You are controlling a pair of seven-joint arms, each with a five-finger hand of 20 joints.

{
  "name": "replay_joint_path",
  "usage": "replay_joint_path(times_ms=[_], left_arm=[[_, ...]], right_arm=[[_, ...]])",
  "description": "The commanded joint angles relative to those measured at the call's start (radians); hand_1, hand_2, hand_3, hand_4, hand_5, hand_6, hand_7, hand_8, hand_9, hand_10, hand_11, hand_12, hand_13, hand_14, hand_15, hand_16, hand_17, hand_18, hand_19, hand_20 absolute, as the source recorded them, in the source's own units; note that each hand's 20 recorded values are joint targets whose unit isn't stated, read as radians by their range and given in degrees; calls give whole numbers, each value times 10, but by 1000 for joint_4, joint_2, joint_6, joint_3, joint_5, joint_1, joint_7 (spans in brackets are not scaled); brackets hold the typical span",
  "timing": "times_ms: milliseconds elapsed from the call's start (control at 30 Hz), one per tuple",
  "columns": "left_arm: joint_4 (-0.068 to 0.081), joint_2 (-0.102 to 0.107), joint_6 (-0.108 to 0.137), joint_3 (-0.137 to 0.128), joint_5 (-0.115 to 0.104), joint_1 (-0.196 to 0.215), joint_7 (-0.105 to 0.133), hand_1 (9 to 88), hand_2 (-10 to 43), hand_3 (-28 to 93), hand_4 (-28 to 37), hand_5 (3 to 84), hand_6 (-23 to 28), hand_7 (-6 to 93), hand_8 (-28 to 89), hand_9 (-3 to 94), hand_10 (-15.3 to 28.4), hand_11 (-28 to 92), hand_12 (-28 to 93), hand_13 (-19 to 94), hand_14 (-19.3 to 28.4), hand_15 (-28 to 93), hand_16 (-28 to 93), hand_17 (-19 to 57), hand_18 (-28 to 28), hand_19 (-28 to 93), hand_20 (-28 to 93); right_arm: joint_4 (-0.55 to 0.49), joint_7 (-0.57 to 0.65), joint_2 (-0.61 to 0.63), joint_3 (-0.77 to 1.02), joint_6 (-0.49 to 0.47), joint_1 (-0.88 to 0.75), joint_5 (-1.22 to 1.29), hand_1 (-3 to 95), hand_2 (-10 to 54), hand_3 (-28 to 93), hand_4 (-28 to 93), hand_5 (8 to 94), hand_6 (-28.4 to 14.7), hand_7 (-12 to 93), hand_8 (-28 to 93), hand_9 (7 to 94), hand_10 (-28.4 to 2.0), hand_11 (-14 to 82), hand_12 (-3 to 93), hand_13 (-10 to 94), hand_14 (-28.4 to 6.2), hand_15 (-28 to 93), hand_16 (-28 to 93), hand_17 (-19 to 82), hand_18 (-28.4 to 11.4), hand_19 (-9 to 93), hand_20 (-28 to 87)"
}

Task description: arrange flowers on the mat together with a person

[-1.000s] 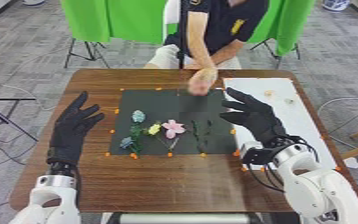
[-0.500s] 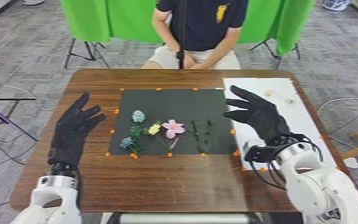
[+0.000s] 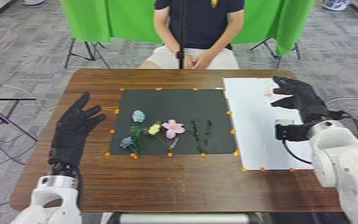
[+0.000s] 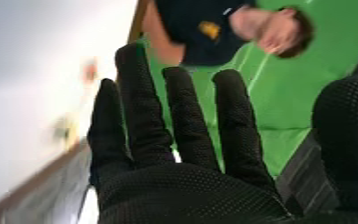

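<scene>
On the dark mat (image 3: 167,145) in the head view lie a pink flower (image 3: 173,129), a yellow flower (image 3: 154,129), a pale blue flower (image 3: 138,116), a bluer one (image 3: 127,142) and green stems (image 3: 201,135). My left hand (image 3: 69,132) is left of the mat, fingers straight. Over the white sheet's right edge is my right hand (image 3: 302,99), open and holding nothing. The right wrist view has my right hand (image 4: 184,195) with straight fingers, and small blurred flowers (image 4: 90,70) on the white surface beyond it.
The white sheet (image 3: 257,130) lies right of the mat on the brown table (image 3: 193,187). Orange markers (image 3: 232,131) edge mat and sheet. A person sits across the table with both hands in the lap, behind a thin dark pole (image 3: 181,35).
The person's arm, first stretched over the mat, has drawn back to the lap. My right hand has moved right and away from the mat. The left hand has stayed put.
</scene>
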Motion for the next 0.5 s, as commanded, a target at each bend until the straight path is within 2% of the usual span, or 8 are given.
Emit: replay_joint_path(times_ms=[33,100,133,167,200,233,267,500], left_arm=[[3,9,-3,16,-3,-8,5,207,61,792,-283,321,30,115,-99,343,175,236,89,246,252,472,-88,-92,230,440,122],[5,8,-7,17,1,-12,4,207,61,793,-283,320,30,116,-99,343,175,236,89,246,251,473,-88,-92,230,440,122],[3,14,2,20,-6,-10,17,208,61,792,-283,320,30,116,-99,343,175,237,89,246,251,473,-88,-92,230,440,122],[3,15,3,21,-7,-11,16,208,61,792,-283,320,30,116,-99,343,175,237,89,246,251,473,-88,-92,230,440,122],[5,22,7,28,-15,-16,26,208,61,792,-283,321,30,116,-99,343,175,237,89,246,251,473,-88,-92,230,441,122],[4,19,4,26,-12,-15,21,208,61,792,-283,320,30,116,-99,343,175,238,89,246,251,473,-88,-92,230,441,122],[5,25,7,32,-15,-18,29,208,61,792,-283,320,30,116,-99,343,175,238,89,246,251,473,-89,-92,230,441,122],[5,23,6,26,-14,-16,33,208,60,792,-283,320,30,117,-99,343,176,238,89,246,251,472,-89,-92,230,441,122]], right_arm=[[148,126,126,-121,21,200,-252,190,26,759,-267,415,32,143,-124,451,-138,113,152,431,-168,465,116,67,-203,549,211],[200,165,144,-182,4,266,-319,190,25,757,-268,415,31,144,-125,449,-140,116,152,431,-167,470,113,68,-202,552,210],[230,173,147,-216,-12,306,-352,189,24,757,-267,414,30,144,-125,446,-142,117,152,430,-168,472,112,68,-202,553,209],[253,184,145,-232,-41,327,-392,188,23,756,-267,412,29,144,-126,442,-145,117,151,426,-166,474,109,68,-202,554,208],[278,196,148,-258,-61,356,-434,186,22,757,-267,411,29,145,-126,437,-145,118,151,422,-166,475,108,68,-203,554,207],[302,205,150,-282,-76,377,-476,185,21,758,-266,410,29,145,-126,431,-145,120,150,418,-167,477,107,67,-203,555,206],[325,214,153,-308,-81,402,-515,185,21,758,-266,410,29,146,-126,427,-144,121,150,415,-167,477,106,67,-203,555,205],[427,258,124,-396,-226,493,-713,213,-6,774,-264,401,32,155,-127,426,-135,128,148,435,-148,488,100,73,-203,558,201]])
